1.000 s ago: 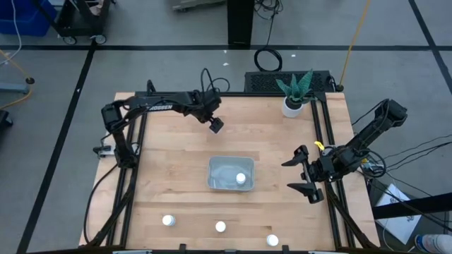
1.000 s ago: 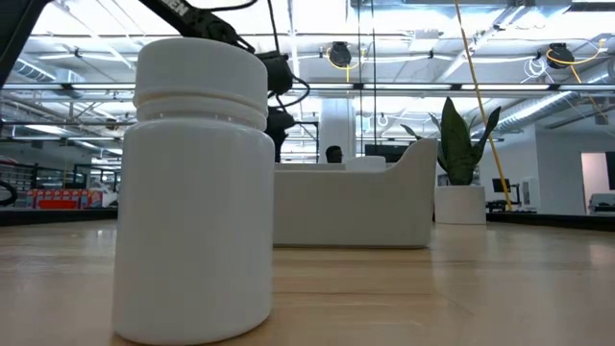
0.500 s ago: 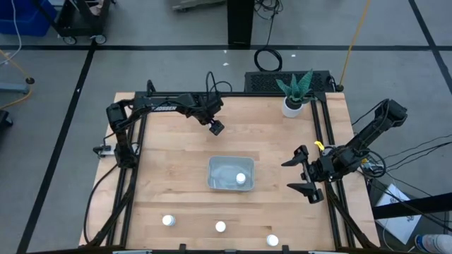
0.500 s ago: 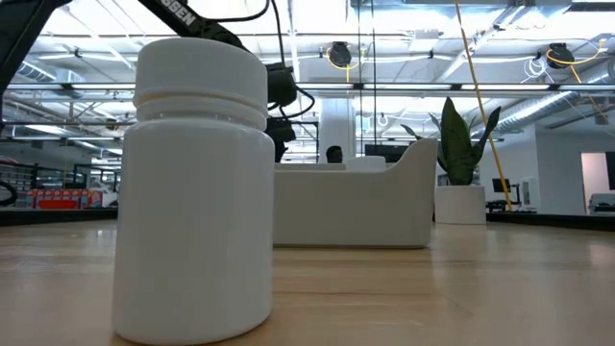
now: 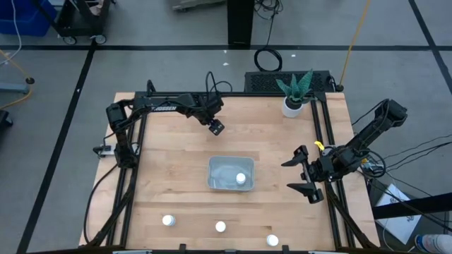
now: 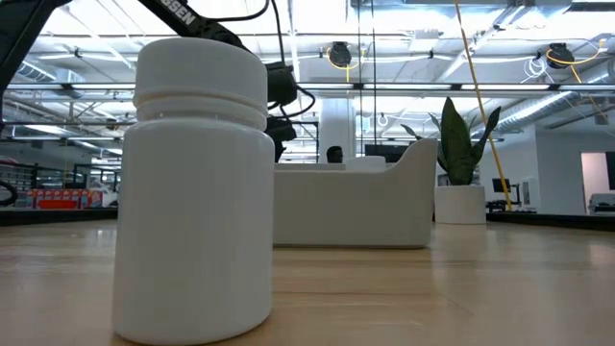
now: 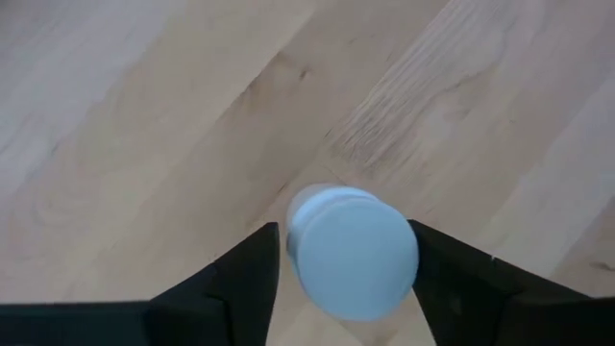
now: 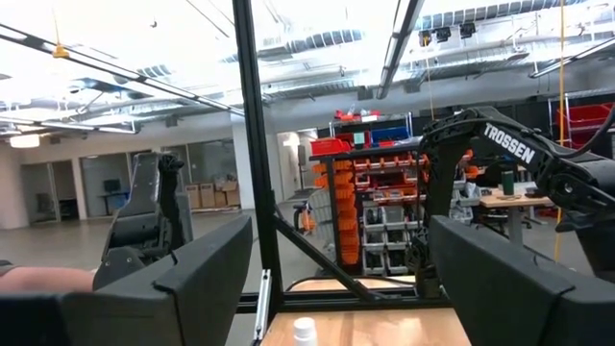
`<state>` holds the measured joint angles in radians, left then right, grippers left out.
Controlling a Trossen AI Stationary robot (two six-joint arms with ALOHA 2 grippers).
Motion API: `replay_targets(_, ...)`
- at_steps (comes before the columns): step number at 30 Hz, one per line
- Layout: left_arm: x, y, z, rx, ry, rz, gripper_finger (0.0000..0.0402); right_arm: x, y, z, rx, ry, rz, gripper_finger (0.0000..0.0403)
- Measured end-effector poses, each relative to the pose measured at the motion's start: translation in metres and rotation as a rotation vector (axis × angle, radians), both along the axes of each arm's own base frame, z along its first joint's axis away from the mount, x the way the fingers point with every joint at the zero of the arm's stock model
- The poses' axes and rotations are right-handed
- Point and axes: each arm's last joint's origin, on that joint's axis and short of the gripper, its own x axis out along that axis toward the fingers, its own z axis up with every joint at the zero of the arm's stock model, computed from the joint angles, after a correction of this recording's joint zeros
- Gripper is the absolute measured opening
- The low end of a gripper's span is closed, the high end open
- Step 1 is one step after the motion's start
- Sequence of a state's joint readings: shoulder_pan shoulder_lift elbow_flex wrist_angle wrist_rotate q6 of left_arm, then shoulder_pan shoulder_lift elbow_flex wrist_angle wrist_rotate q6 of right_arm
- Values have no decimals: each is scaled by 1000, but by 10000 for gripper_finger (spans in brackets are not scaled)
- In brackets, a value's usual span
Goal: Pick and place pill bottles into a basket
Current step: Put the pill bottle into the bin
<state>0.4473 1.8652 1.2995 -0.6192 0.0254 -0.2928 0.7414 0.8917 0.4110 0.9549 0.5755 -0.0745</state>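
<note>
- White pill bottle point(image 7: 354, 252) sits between our left gripper point(image 7: 343, 274) fingers at the table's 11 o'clock; they do not pinch it yet.
- Next we judge: squeeze, lift, carry toward the basket point(image 5: 231, 173) near the middle of the table.
- Our right gripper point(image 5: 305, 175) waits spread at 3 o'clock.

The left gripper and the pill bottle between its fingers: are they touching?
Cannot tell. In the left wrist view, a gap shows between the left finger and the pill bottle; whether the right finger touches it is unclear.

Pale wooden table point(image 5: 169, 176); on it basket point(image 5: 219, 182), potted plant point(image 5: 294, 95), three pill bottles point(image 5: 220, 227) along near edge
</note>
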Motion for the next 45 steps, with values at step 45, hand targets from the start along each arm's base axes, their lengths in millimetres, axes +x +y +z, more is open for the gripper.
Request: replay_targets(45, -36, -68, 120, 32, -330, -144, 173, 1, 0, -2, -2, 16, -1, 309)
